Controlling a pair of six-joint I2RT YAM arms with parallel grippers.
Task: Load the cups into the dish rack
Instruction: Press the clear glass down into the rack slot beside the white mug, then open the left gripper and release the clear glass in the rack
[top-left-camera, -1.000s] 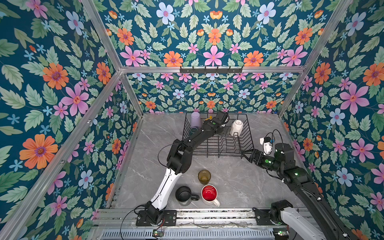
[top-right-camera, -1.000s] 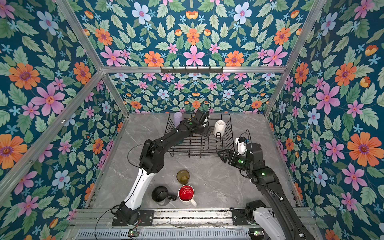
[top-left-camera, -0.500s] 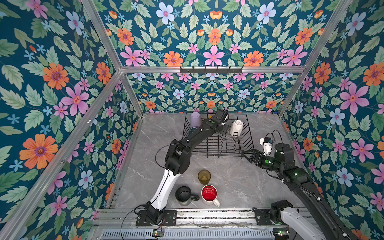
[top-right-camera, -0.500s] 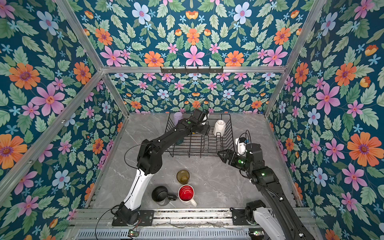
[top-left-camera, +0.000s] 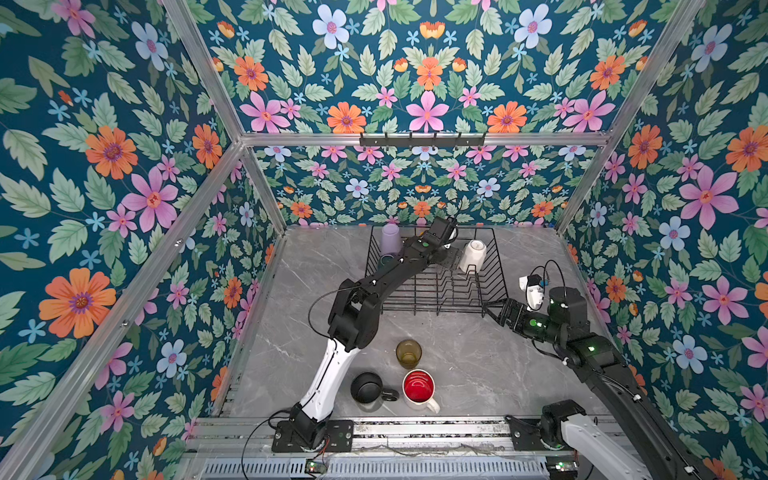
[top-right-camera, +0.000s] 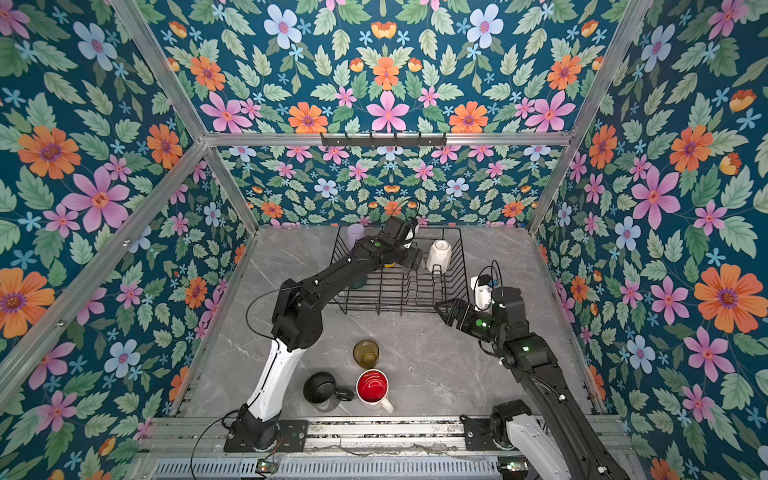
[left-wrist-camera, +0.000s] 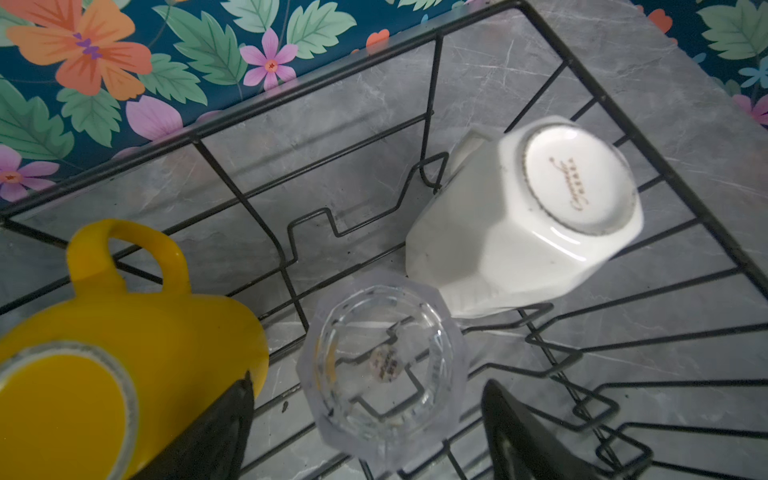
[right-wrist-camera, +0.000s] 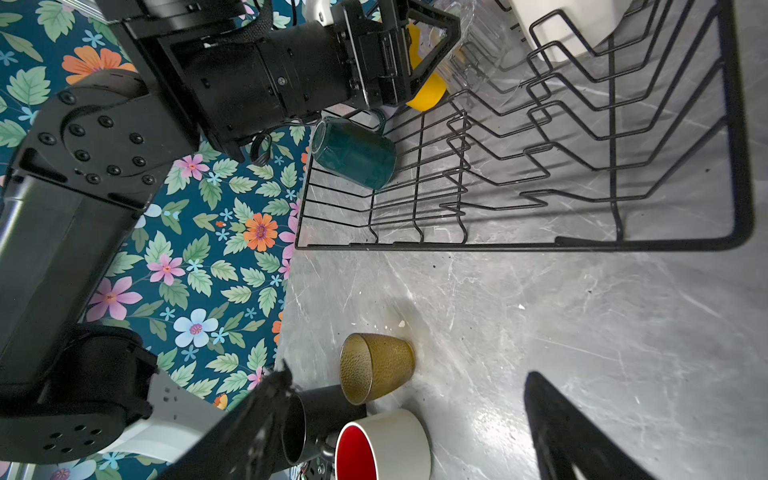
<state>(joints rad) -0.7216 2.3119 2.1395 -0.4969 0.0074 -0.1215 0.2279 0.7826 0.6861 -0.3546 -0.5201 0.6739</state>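
Nearest me, three cups stand mouth-up on the grey table (top-left-camera: 478, 365): the red-inside white mug (top-left-camera: 417, 388), the black mug (top-left-camera: 367, 387) just beside it, and the dimpled amber glass (top-left-camera: 408, 353) behind them. My right gripper (top-right-camera: 441, 308) hovers near the dish rack (top-left-camera: 432, 291), its jaws apart and empty. In the black wire rack, the teal mug (right-wrist-camera: 353, 151) sits on the left. My left gripper (left-wrist-camera: 368, 380) has its jaws spread around the faceted clear glass (left-wrist-camera: 386, 332), which is base-up, without touching it. The yellow mug (left-wrist-camera: 124, 332) and the tilted, faceted cream-white mug (left-wrist-camera: 519, 220) flank the glass. The lilac tumbler (top-left-camera: 390, 239) stands inverted in the far left corner.
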